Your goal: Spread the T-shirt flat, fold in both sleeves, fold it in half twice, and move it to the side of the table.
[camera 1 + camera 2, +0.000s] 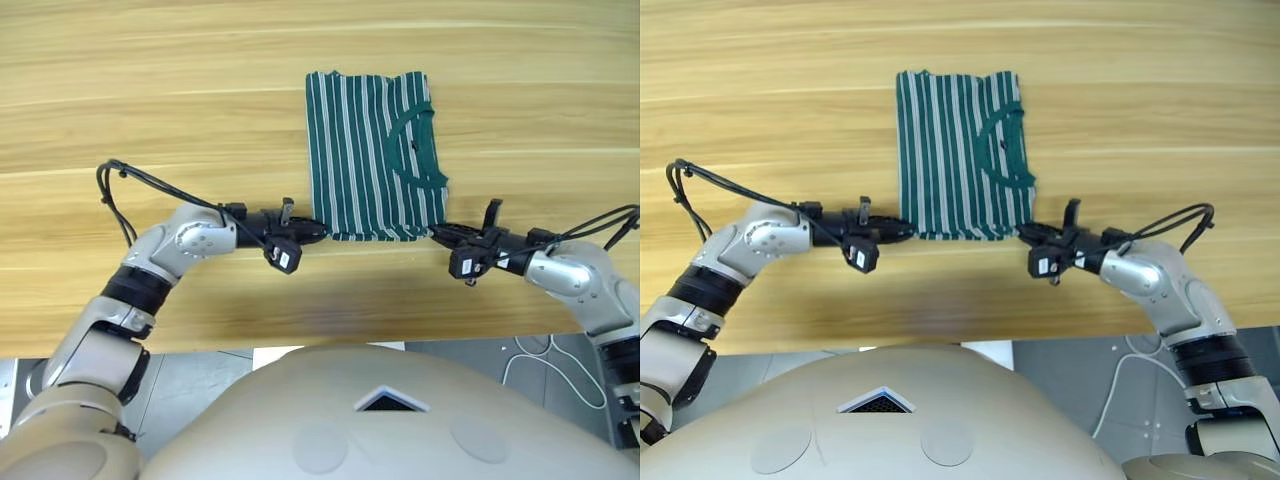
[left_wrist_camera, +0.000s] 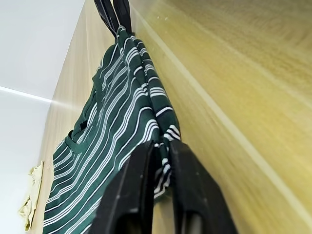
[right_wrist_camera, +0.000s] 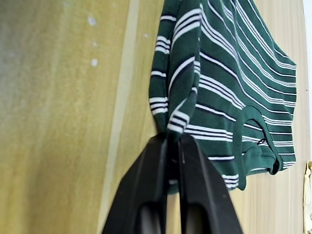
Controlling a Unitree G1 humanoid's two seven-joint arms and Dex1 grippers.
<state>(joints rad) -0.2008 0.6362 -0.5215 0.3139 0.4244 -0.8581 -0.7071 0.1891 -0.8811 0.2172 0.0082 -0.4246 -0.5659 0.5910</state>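
No lettering can be read from here. The small white stickers [image 1: 283, 260] by the robot's wrists are too tiny to make out, likewise the dark tag [image 1: 411, 147] inside the collar of the green-and-white striped T-shirt [image 1: 350, 160].

A broad table [image 1: 150, 120] of pale, streaky wood fills the view. Below its near edge lies grey floor [image 1: 200, 375], with a white cable [image 1: 1110, 393] trailing across it.

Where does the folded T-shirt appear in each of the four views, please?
Left eye view: T-shirt right of centre, upper half.
Right eye view: T-shirt just left of centre, upper half.
Left wrist view: T-shirt stretches away from the left gripper pinching its corner.
Right wrist view: T-shirt stretches away from the right gripper pinching its corner.
Shared landmark: the solid green collar.
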